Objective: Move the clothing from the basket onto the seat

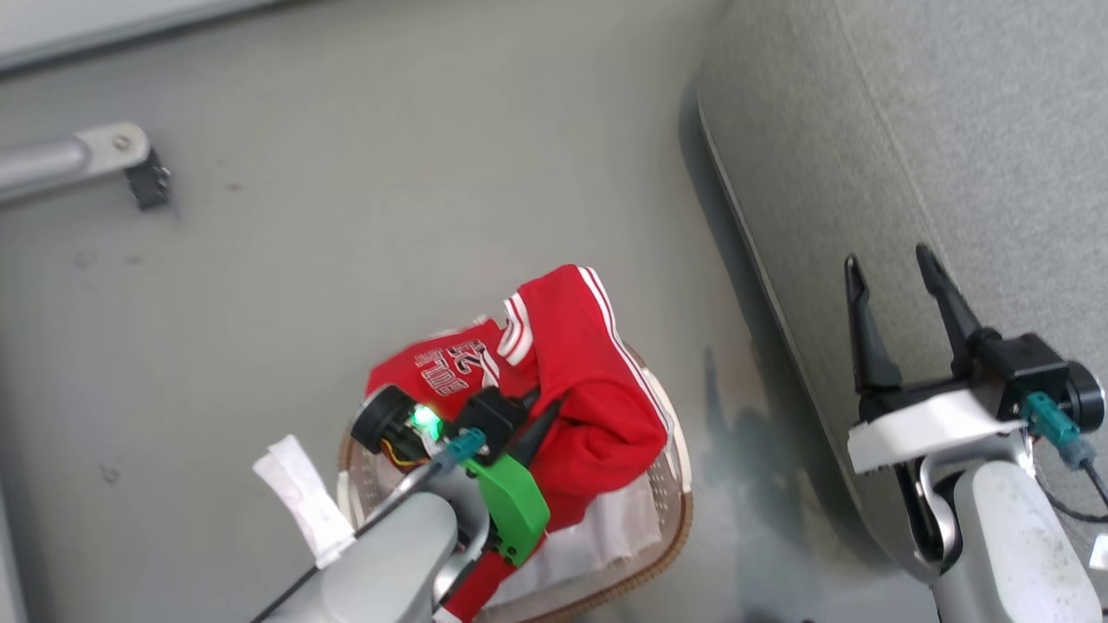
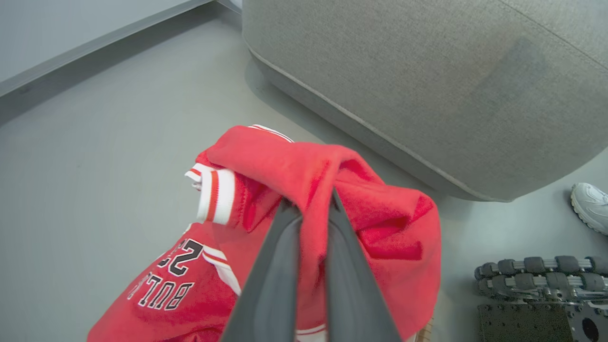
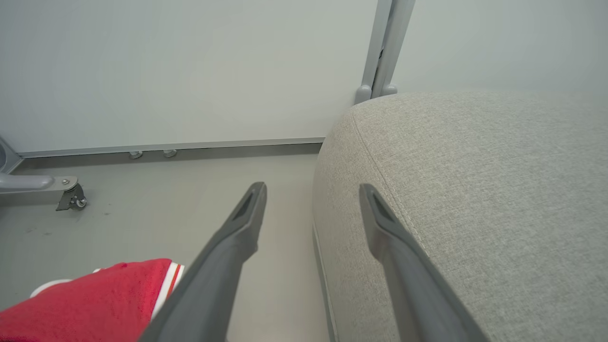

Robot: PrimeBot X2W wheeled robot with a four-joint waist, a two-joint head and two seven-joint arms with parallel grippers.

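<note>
1. Clothing [image 1: 580, 389] in red is bunched over the basket [image 1: 679, 510] on the grey floor [image 1: 346, 216]; we see the heap spill past the basket's far rim.
2. Our left claw [image 2: 313, 209] is clamped on a fold of the striped red garment [image 2: 332, 190]; in the left wrist view its two dark fingers [image 2: 270, 285] pinch the cloth between them, nearly together.
3. Beside that fold lies the printed garment [image 2: 166, 280]; its "BULLS 23" lettering faces up, at the far left of the heap in the head view.
4. We cannot tell whether the gripped garment hangs clear of the basket or rests in it.
5. A white crinkly liner sheet [image 1: 615, 528] shows inside the basket, under the near edge of the red cloth.
6. Our right claw [image 1: 892, 264] hangs over the seat's front edge; its fingers are spread apart and hold nothing.
7. Seat [image 1: 952, 130], grey and woven, stands to the right of the basket with a strip of floor between them; no clothing lies on it.
8. A metal leg with a castor [image 1: 95, 160] stands on the floor at the far left; a person's white shoe [image 2: 591, 206] rests by the seat's corner in the left wrist view.
</note>
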